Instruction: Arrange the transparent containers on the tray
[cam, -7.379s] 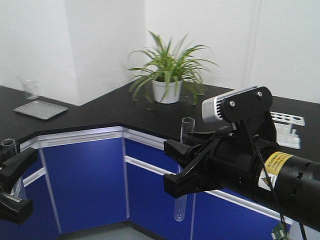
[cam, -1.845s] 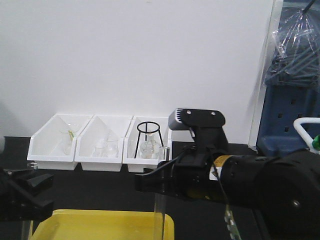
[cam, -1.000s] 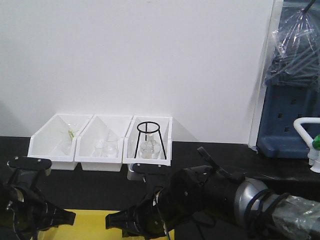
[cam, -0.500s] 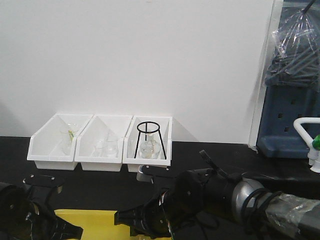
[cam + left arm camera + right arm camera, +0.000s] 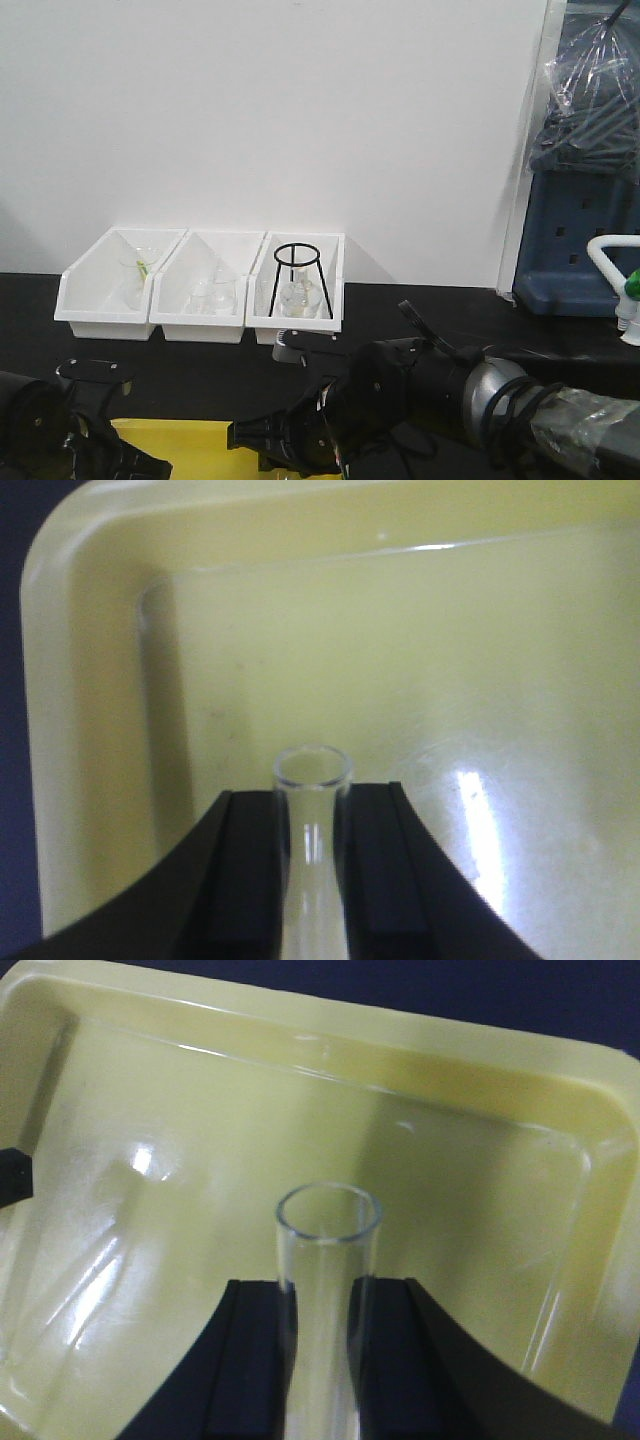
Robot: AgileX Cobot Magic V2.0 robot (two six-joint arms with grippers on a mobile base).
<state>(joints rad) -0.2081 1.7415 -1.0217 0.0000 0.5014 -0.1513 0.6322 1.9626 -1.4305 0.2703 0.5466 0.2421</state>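
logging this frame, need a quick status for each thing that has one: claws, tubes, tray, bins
left claw: shut on left test tube
left test tube: gripped, open rim over the tray
right claw: shut on right test tube
right test tube: gripped, over the tray
yellow tray: no tube lying in it yet
white bins: holding glassware

front overview, 2 wrist close-ups sharing tray

text: none legible | labels/brands/numbers: none visible on tray, test tubes, white bins | signs: none
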